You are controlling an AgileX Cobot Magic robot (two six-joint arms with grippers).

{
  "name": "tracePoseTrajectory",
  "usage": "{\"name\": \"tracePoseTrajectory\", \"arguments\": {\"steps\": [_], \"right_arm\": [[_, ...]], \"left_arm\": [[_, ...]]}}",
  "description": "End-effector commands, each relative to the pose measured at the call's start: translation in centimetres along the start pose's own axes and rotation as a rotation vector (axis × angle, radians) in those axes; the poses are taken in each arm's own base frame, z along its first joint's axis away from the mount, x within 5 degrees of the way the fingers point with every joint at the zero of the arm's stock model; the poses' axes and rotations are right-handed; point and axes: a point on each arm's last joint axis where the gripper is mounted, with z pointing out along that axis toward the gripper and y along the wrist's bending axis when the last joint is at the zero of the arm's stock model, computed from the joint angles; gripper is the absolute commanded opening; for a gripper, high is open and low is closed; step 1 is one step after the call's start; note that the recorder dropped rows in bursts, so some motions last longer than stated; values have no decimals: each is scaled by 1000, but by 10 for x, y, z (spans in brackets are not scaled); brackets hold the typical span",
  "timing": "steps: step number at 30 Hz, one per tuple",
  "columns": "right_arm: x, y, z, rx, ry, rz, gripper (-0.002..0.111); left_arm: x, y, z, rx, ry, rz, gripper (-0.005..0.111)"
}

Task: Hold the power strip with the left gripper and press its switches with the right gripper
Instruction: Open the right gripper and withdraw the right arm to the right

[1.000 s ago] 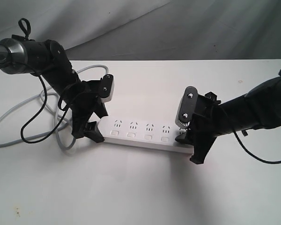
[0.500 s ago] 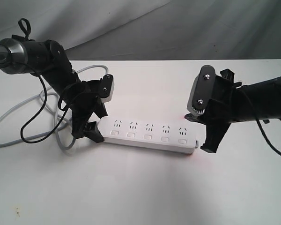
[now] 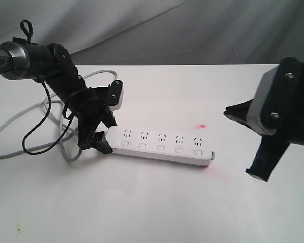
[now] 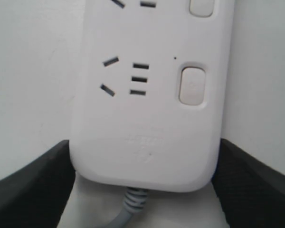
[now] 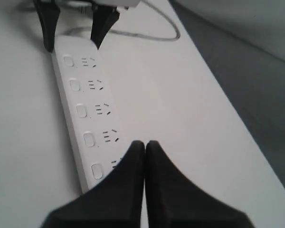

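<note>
The white power strip (image 3: 159, 144) lies flat on the table, five sockets in a row with the switches (image 3: 160, 148) beneath them. My left gripper (image 3: 105, 132) is shut on its cord end; the left wrist view shows black fingers (image 4: 31, 185) against both sides of the power strip (image 4: 147, 118), beside one switch (image 4: 193, 84). My right gripper (image 3: 258, 174) hangs raised off the strip's far end, shut and empty, touching nothing. In the right wrist view the right gripper (image 5: 145, 144) has its tips pressed together above the power strip (image 5: 92, 107) and the switches (image 5: 80, 110).
The grey cord (image 3: 99, 72) loops across the table behind the left arm, with a black cable (image 3: 28, 144) hanging near it. A small red light spot (image 3: 201, 125) lies on the white table (image 3: 157, 202). Grey cloth (image 3: 192, 30) hangs behind the back edge.
My right gripper has lifted off the strip's right end and pulled away to the right. The left gripper and the strip have stayed still.
</note>
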Motion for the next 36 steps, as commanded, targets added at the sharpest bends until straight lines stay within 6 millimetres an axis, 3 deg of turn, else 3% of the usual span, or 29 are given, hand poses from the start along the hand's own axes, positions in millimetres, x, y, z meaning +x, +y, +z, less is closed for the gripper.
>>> {"name": "tracePoseTrajectory", "arguments": {"steps": [1,9,23,30,36], "right_arm": [[-3,15,-41,94,-96,23,0],[-5,35,-90,223,-240,80,0],[-4,34,-93,258,-241,94,0],[11,29,-125,552,-233,183,0],[25,45,-149,740,-258,194,0]], "left_arm": [[-1,0,-1,6,-5,-5,51],[-1,0,-1,6,-5,-3,51],[-1,0,-1,6,-5,-5,51],[-1,0,-1,6,-5,-5,51],[-1,0,-1,6,-5,-3,51]]}}
